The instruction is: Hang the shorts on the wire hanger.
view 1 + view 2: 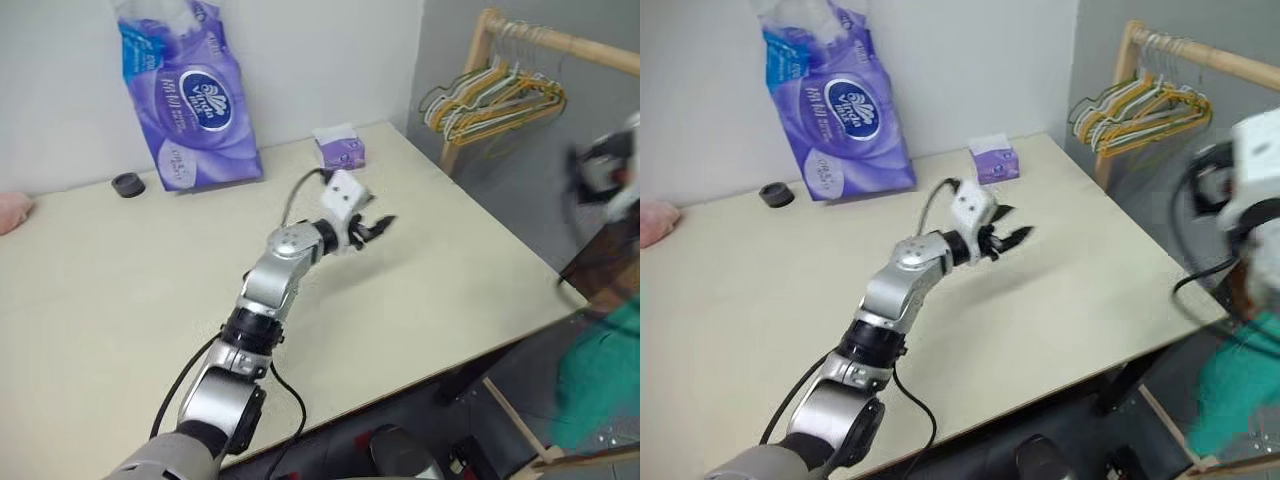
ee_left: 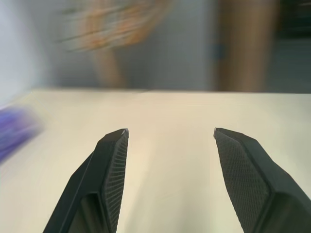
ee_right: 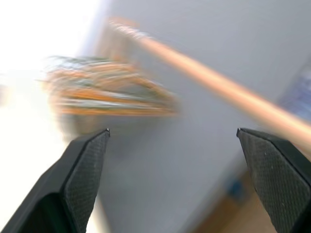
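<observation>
Left arm, nearest the head camera: reaches out over the table [image 1: 120,290], its left gripper [image 1: 372,229] above the bare middle of the top, fingers [image 2: 114,160] spread with nothing between them, aimed toward the table's right edge.

Shorts [image 1: 600,385]: teal-green cloth, low at the right edge of the head views, off the table and beyond its right side, just below the right arm. Whether they hang from something or lie on the low wooden frame under them cannot be told; their long axis is too blurred to read.

Right gripper [image 3: 172,141]: fingers spread wide, empty, facing the rack [image 1: 560,40] and the bunched hangers [image 1: 495,100] on it. The right arm stands at the right edge, much nearer the shorts than the left one; the shorts lie below it, so a pickup calls, by my reading, for the right gripper to drop down rather than reach ahead.

Wire hanger: the single olive-grey one cannot be picked out for certain from the yellow, green and white bundle on the wooden rail, beyond the table's far right corner.

Containers:
- Purple tissue pack [image 1: 185,95], upright against the wall, apparently sealed.
- Small purple tissue box [image 1: 340,147], near the far right corner, a tissue standing out of it.

Loose items: black cap [image 1: 128,185] beside the pack; pink cloth [image 1: 12,210] at the left edge.
</observation>
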`<control>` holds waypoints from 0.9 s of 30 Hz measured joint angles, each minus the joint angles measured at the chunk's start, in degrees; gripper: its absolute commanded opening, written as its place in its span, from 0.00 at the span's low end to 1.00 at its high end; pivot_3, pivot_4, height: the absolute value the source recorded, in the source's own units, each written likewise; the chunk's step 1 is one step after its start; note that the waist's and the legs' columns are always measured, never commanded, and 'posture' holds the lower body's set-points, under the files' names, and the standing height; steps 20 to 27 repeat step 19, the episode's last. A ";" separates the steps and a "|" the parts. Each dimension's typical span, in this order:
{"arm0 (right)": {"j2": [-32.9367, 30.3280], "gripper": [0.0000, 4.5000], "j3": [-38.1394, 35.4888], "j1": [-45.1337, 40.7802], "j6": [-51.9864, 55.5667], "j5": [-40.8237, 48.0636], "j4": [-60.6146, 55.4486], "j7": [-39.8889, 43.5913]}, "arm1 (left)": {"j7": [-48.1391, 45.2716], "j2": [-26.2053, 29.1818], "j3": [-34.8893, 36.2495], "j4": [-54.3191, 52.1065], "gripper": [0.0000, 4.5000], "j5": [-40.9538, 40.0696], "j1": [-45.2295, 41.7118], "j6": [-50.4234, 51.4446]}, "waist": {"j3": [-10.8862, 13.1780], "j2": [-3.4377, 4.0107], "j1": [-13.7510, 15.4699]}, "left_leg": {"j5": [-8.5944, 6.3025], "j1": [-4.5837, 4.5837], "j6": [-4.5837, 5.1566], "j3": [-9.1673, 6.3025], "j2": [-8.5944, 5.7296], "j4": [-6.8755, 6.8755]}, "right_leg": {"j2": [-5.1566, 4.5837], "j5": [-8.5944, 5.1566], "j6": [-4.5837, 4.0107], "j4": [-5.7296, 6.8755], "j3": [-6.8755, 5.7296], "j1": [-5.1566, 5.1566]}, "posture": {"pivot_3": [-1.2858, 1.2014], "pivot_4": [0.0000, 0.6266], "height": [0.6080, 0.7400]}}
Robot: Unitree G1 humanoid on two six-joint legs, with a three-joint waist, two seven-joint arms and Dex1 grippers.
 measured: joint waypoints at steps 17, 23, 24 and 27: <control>32.82 0.99 18.10 0.30 -29.02 -19.97 31.34 21.13 | 27.84 -0.63 18.55 -17.09 0.66 8.60 28.06 1.31 | -0.75 -1.24 18.85 | 0.93 -0.26 -1.44 -1.12 -0.89 0.00 | -0.22 0.53 -0.26 1.23 -0.65 -0.97 | 0.53 0.05 1.00; 33.81 0.99 17.89 -0.10 -29.48 -20.97 32.60 21.84 | 27.50 -0.50 19.17 -17.31 0.66 7.73 28.15 1.08 | -0.75 -1.24 19.69 | 0.99 -0.23 -1.47 -1.11 -0.89 -0.02 | -0.21 0.53 -0.27 1.41 -0.62 -1.07 | 0.53 0.06 1.00; 33.81 0.99 17.89 -0.10 -29.48 -20.97 32.60 21.84 | 27.50 -0.50 19.17 -17.31 0.66 7.73 28.15 1.08 | -0.75 -1.24 19.69 | 0.99 -0.23 -1.47 -1.11 -0.89 -0.02 | -0.21 0.53 -0.27 1.41 -0.62 -1.07 | 0.53 0.06 1.00; 33.81 0.99 17.89 -0.10 -29.48 -20.97 32.60 21.84 | 27.50 -0.50 19.17 -17.31 0.66 7.73 28.15 1.08 | -0.75 -1.24 19.69 | 0.99 -0.23 -1.47 -1.11 -0.89 -0.02 | -0.21 0.53 -0.27 1.41 -0.62 -1.07 | 0.53 0.06 1.00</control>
